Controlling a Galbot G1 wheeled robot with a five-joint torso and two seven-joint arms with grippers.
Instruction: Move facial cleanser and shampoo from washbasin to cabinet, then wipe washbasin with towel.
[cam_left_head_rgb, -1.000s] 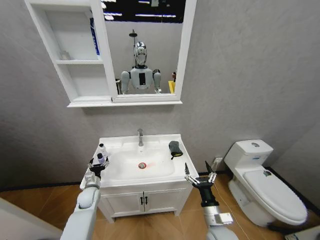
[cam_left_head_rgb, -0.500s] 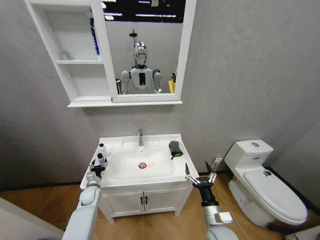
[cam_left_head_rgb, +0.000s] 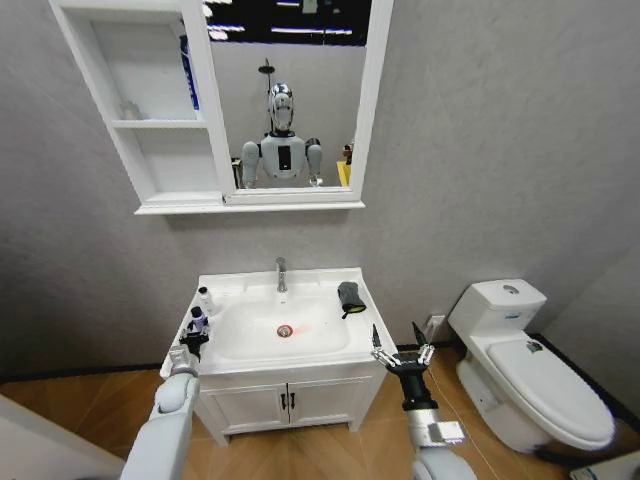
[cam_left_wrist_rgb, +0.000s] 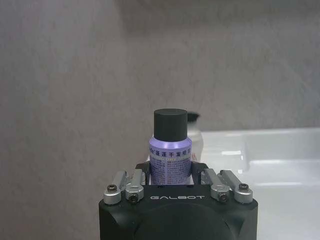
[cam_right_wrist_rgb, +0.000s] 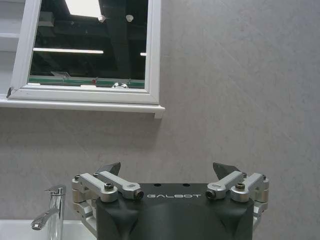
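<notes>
The left gripper (cam_left_head_rgb: 190, 338) sits at the left rim of the washbasin (cam_left_head_rgb: 300, 348), its fingers (cam_left_wrist_rgb: 142, 175) pinching the lower body of a small lilac bottle (cam_left_wrist_rgb: 171, 160) with a dark cap. The bottle stands upright on the basin's left ledge. Just behind it, nearer the wall, stands a second, white bottle (cam_left_head_rgb: 204, 299) with a dark cap, also on the left ledge.

The right gripper (cam_left_head_rgb: 400, 352) hangs off the basin's front right corner, clear of the rim, with its fingers (cam_right_wrist_rgb: 112, 168) spread wide and nothing between them.

The towel (cam_left_head_rgb: 350, 296) lies bunched on the basin's right ledge, beside the bowl. The tap (cam_left_head_rgb: 281, 273) rises from the back edge at the middle, and the red-ringed drain (cam_left_head_rgb: 284, 330) marks the centre of the bowl.

The cabinet (cam_left_head_rgb: 150, 110) hangs on the wall above the basin, to the left of the mirror (cam_left_head_rgb: 290, 95); a blue item (cam_left_head_rgb: 188, 72) stands in its upper shelf against the mirror side. A toilet (cam_left_head_rgb: 525, 375) stands on the floor to the basin's right.
</notes>
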